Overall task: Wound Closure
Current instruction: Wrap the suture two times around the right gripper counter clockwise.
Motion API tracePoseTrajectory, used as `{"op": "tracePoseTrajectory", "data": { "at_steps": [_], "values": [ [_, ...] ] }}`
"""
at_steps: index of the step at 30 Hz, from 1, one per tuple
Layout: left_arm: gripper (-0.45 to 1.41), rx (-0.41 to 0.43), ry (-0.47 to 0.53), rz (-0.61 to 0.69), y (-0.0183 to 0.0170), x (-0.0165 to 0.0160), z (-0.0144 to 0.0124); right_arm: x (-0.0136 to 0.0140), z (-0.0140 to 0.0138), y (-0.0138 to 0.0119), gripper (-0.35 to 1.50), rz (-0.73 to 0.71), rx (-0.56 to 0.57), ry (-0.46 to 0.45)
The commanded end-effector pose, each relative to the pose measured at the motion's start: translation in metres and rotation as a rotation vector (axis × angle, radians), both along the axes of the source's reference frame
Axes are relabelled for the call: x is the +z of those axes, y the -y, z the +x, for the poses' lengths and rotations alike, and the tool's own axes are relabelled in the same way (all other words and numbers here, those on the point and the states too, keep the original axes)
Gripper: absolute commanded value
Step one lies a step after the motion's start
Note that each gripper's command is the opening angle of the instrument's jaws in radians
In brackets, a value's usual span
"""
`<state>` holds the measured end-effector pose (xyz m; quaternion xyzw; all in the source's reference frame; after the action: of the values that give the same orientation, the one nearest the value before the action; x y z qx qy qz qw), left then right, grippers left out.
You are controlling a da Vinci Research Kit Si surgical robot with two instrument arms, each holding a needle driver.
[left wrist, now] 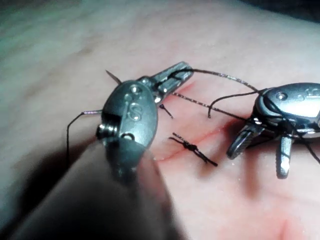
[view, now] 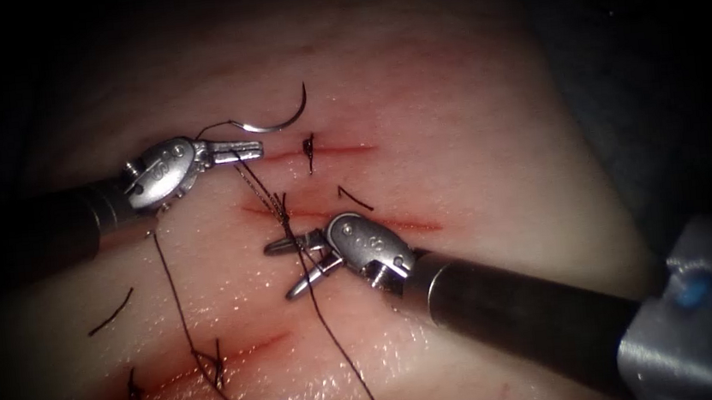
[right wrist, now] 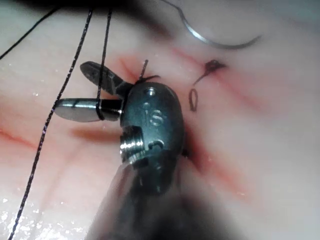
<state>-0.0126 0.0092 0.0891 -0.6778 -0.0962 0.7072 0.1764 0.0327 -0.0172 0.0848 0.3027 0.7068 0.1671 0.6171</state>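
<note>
— Looking at the left end effector [view: 242, 151], I see its jaws pressed together, pinching the thread [view: 178, 306] a short way from the knot on the middle cut. The needle itself lies free on the tissue [view: 449, 89], just beyond that tool's tip, held by neither tool and not in the tissue.

— And the right end effector [view: 291, 267]?

— Its jaws are spread, holding nothing that I can make out. The thread crosses over them; from the right wrist view a strand looks wrapped around one jaw, though I cannot tell how many turns.

— Where is the work?

— At the middle cut [view: 340, 214], 1 of 3 red lines on the tissue. There is a small knot [view: 285, 223] sitting on it, just left of the right tool. The upper cut already carries a tied stitch [view: 309, 150], and the lower one has 2 more [view: 215, 358] toward the tissue's near left corner. Loose cut ends [view: 110, 312] lie about.

— How would you handle it well?

— My guess is it is knot work, so keep the strand taut but gentle, pull along the cut's surface and not upward, and watch that the free needle snags nothing.
</note>
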Motion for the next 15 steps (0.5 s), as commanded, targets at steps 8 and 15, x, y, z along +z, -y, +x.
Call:
{"op": "tracePoseTrajectory", "data": {
  "at_steps": [8, 15],
  "values": [
    [-0.45, 0.099, 0.054, -0.034, 0.0015, 0.0030, -0.0018, 0.0001, 0.0003, -0.0023, 0.91, 0.086, 0.046, -0.139],
    [-0.45, 0.165, 0.083, -0.068, 0.0045, 0.0040, -0.0026, 0.0003, -0.0012, -0.0042, 0.91, 0.135, 0.152, -0.155]
  ]
}}
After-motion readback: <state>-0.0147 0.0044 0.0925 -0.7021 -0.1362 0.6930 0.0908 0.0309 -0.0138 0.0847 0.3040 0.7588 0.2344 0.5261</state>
